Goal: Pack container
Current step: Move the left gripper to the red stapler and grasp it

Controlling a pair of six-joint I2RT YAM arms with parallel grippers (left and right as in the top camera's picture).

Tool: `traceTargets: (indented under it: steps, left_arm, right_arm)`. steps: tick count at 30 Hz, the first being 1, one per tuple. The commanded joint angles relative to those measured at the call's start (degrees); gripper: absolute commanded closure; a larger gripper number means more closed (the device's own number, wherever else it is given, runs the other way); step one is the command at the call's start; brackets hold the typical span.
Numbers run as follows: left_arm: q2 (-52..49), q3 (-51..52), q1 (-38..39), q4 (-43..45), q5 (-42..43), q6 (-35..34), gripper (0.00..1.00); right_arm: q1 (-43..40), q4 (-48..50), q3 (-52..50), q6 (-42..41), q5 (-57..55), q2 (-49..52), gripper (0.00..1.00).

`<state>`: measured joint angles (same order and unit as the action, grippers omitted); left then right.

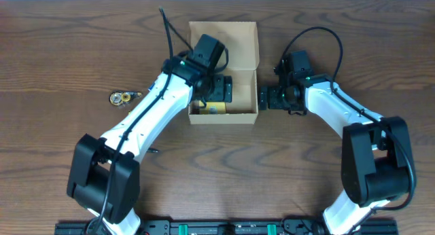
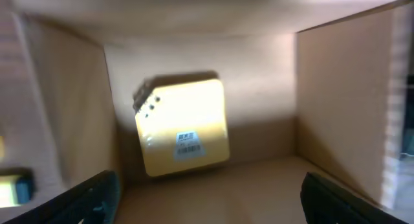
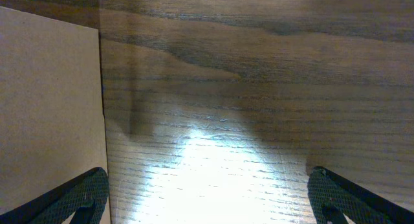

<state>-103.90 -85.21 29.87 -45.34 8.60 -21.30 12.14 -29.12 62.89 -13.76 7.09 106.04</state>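
Note:
The tan cardboard container (image 1: 241, 65) stands open at the table's middle back, its flap lid laid back. My left gripper (image 1: 219, 89) is open and empty above it, fingers wide apart (image 2: 207, 201). A yellow pad with a barcode label (image 2: 183, 127) lies on the box floor just beyond the fingers; it also shows in the overhead view (image 1: 211, 109). My right gripper (image 1: 266, 97) is open and empty just outside the container's right wall (image 3: 52, 114), low over the bare wood (image 3: 207, 198).
A small yellow-and-metal stationery item (image 1: 124, 96) lies on the table left of the box. A tiny dark item (image 1: 155, 151) lies near the left arm's base. Dark wood table (image 1: 61, 51) all around.

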Motion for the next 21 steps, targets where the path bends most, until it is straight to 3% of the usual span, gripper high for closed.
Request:
traceTargets:
  steps: [1,7,11,14,21]
  left_arm:
    - [-0.42,-6.84,0.26,-3.69,-2.58,5.31,0.10]
    - [3.21,-12.41,-2.62,-14.23,-8.20,5.64,0.11]
    - [5.27,-11.67,-6.78,-19.74,-8.96,-1.03,0.11]
    - [8.26,-7.69,-8.90,-18.49,-9.27,-5.03,0.11]
    - [21.29,12.28,-14.73,-9.84,-9.03,-15.17,0.09]
  right_arm:
    - [-0.39,-0.02,-0.13,0.74,0.24,0.07,0.01]
    - [-0.39,-0.02,-0.13,0.74,0.22,0.07,0.01]
    - [-0.39,-0.02,-0.13,0.74,0.24,0.07,0.01]
    - [-0.39,-0.02,-0.13,0.74,0.24,0.07,0.01]
    - [-0.39,-0.02,-0.13,0.74,0.24,0.07,0.01]
